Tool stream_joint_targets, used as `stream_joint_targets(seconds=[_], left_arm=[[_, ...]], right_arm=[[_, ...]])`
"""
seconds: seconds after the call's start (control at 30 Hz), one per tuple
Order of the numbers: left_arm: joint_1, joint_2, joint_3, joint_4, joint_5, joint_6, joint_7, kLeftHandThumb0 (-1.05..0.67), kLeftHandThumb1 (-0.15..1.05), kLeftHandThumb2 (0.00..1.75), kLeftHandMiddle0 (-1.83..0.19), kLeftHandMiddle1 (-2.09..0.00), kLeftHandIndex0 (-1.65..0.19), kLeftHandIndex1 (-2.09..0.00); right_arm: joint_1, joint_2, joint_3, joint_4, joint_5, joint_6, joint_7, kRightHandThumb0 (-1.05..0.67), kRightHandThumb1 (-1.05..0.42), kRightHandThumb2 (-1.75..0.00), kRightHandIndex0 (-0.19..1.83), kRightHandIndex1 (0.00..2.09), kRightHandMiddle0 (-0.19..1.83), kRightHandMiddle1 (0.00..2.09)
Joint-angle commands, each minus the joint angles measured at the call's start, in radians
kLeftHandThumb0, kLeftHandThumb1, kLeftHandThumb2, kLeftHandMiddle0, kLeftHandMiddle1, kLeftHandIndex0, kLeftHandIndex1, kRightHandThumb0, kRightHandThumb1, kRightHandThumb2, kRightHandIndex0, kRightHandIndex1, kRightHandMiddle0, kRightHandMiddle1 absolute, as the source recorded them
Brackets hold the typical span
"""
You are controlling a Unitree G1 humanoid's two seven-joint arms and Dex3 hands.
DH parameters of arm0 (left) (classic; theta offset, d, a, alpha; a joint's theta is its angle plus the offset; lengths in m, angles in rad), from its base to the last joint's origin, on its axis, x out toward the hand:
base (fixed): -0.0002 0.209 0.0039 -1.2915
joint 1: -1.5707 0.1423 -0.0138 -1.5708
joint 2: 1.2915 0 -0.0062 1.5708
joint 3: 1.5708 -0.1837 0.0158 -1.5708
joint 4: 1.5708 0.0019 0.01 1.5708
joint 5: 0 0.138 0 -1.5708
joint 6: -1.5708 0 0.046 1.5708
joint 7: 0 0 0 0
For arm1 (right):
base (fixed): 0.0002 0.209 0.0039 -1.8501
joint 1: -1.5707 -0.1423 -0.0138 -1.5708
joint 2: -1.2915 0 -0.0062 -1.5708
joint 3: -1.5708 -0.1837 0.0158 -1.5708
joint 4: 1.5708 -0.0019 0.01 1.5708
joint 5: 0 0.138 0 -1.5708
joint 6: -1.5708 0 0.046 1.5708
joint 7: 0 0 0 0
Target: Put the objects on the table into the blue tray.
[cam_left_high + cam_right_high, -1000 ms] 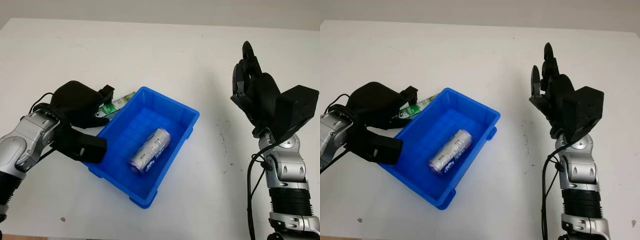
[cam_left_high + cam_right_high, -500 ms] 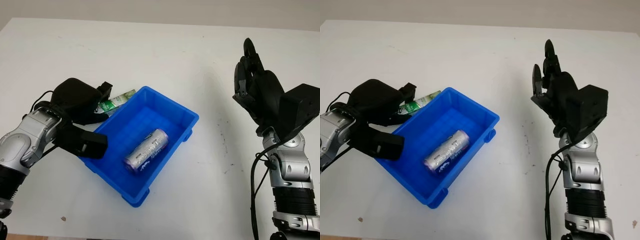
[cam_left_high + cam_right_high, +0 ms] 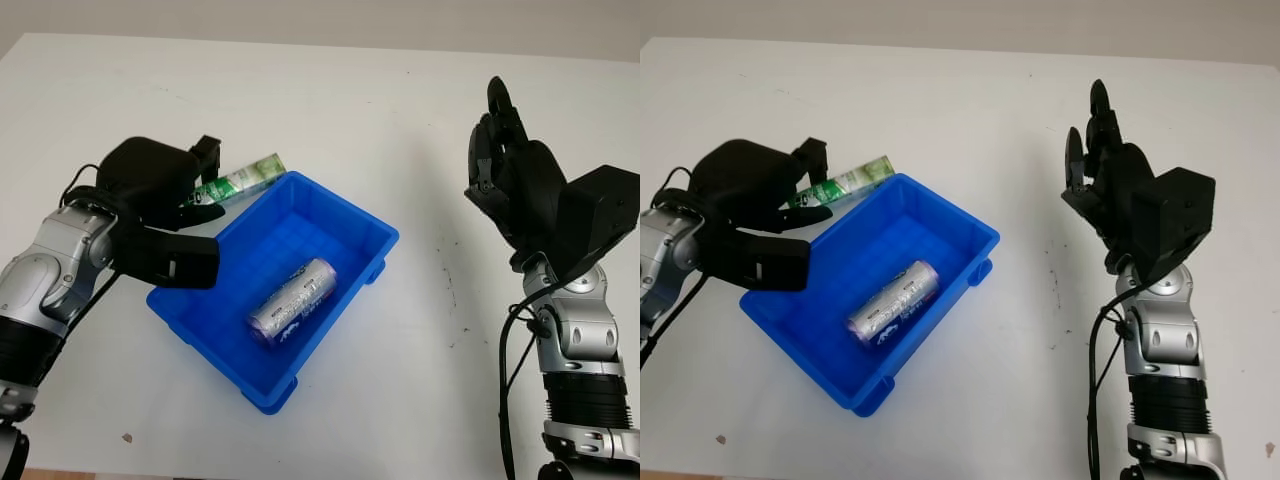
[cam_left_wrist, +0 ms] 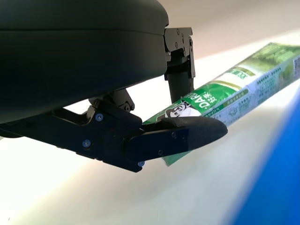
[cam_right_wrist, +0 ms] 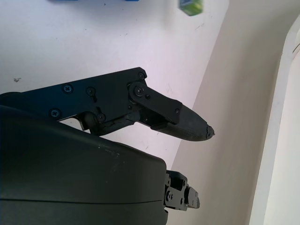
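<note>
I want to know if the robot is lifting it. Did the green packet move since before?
Yes. The green packet, gripped by the left hand, has been lifted a little, so more of it now sticks out past the blue tray's far corner.

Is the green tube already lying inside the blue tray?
No, the green tube is held by the left hand beside the blue tray; inside lies a silver can.

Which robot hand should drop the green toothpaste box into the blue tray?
The left hand: it already grips the green toothpaste box right beside the blue plastic tray. The right hand is open, raised far across the table.
</note>
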State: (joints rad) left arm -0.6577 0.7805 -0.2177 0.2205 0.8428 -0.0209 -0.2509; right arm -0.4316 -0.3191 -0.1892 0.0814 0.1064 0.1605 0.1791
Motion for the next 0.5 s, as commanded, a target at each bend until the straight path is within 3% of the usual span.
stream_joint_targets(seconds=[0.0,0.07,0.17,0.23,0.37,0.47], left_arm=[[-0.05,-0.008,0.042,-0.015,-0.049,0.0,-0.004,-0.5,1.05,0.58,-0.84,-2.09,-0.04,-2.09],[-0.069,-0.017,0.08,-0.02,-0.125,0.005,-0.018,-0.5,1.05,0.56,-0.7,-2.09,-0.02,-2.09],[-0.074,-0.044,0.148,-0.08,-0.252,0.078,-0.084,-0.48,1.05,0.53,-0.81,-2.09,-0.25,-2.09],[-0.073,-0.047,0.176,-0.118,-0.313,0.103,-0.116,-0.47,1.05,0.52,-0.83,-2.09,-0.25,-2.09],[-0.06,-0.049,0.217,-0.205,-0.41,0.174,-0.187,-0.47,1.05,0.5,-0.67,-2.09,-0.25,-2.09],[-0.038,-0.037,0.251,-0.245,-0.513,0.163,-0.252,-0.44,1.05,0.5,-0.62,-2.09,-0.34,-2.09]], right_arm=[[0.008,-0.003,0.0,-0.003,-0.001,-0.015,0.001,-0.56,-1.05,-0.79,-0.19,0.0,-0.19,0.0],[0.013,-0.005,0.0,-0.004,-0.004,-0.013,0.002,-0.57,-1.05,-0.78,-0.19,0.0,-0.19,0.0],[0.017,-0.005,-0.002,-0.006,0.003,-0.012,0.008,-0.57,-1.05,-0.78,-0.19,0.0,-0.19,0.0],[0.018,-0.004,-0.004,-0.004,0.005,-0.018,0.012,-0.58,-1.05,-0.79,-0.19,0.0,-0.19,0.0],[0.02,-0.005,-0.006,-0.006,0.006,-0.011,0.012,-0.59,-1.05,-0.76,-0.19,0.0,-0.19,0.0],[0.021,-0.009,-0.004,-0.005,0.004,-0.011,0.015,-0.59,-1.05,-0.75,-0.19,0.0,-0.19,0.0]])
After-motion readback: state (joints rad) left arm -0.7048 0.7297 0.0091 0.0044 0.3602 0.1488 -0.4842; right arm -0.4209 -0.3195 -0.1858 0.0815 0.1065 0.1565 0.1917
